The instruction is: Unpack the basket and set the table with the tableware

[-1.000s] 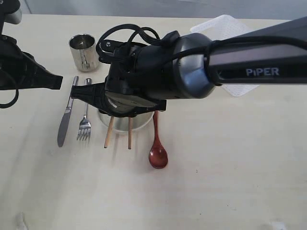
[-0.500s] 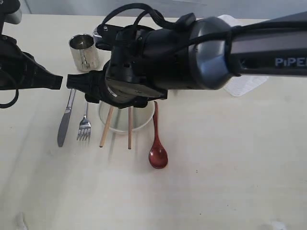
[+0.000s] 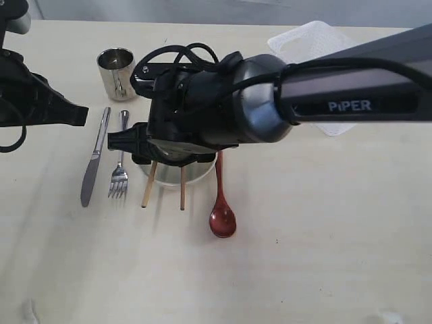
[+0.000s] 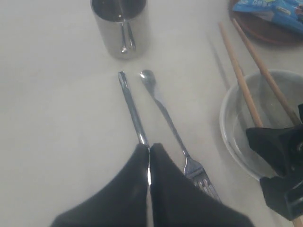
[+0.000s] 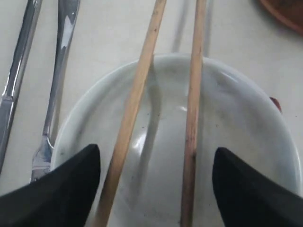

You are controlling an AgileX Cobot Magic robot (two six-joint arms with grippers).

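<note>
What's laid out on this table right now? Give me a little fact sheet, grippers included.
Bowl: white, two chopsticks lying across it
Fork and knife: flat, side by side, left of bowl
Cup: steel, upright, beyond the knife
Spoon: reddish-brown, right of bowl
Basket: white, far right
Right gripper: open, over bowl, straddling chopsticks
Left gripper: shut, empty, by the knife

A blue crisp packet (image 4: 267,8) lies on the brown round plate (image 4: 262,34), only partly in view; its print is too blurred to read.
</note>
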